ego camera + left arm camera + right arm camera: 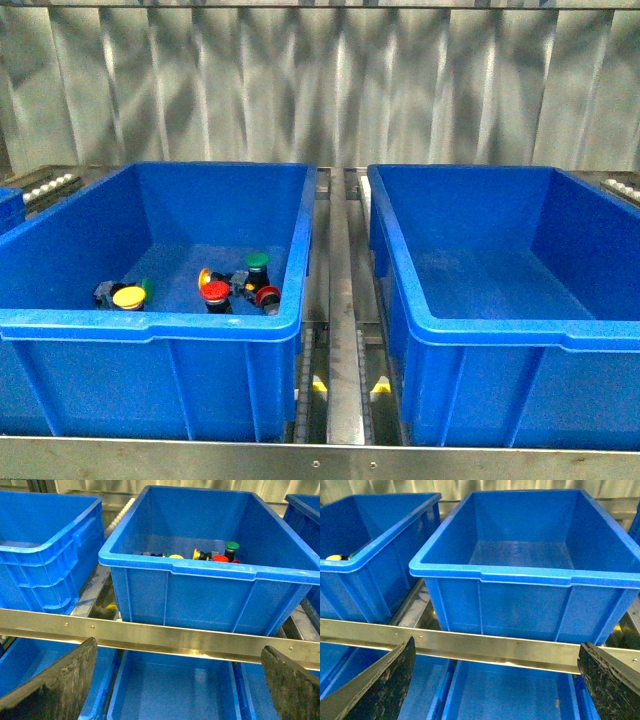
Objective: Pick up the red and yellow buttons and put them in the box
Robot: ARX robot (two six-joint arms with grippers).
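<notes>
Wide spread on left gripper (pixel 180 645), dark fingers (pixel 60 680) well apart, empty, aimed ahead toward 12 o'clock, tilted slightly down. Same for right gripper (pixel 496 642): fingers (pixel 612 680) well apart, empty, pointing 12 o'clock, slight downward tilt.

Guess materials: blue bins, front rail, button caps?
Left bin and right bin: probably moulded plastic, soft sheen, rolled rim. Front rail: bare metal, brushed grey, screw heads. Red cap, yellow cap: glossy, likely plastic; highlights show.
</notes>
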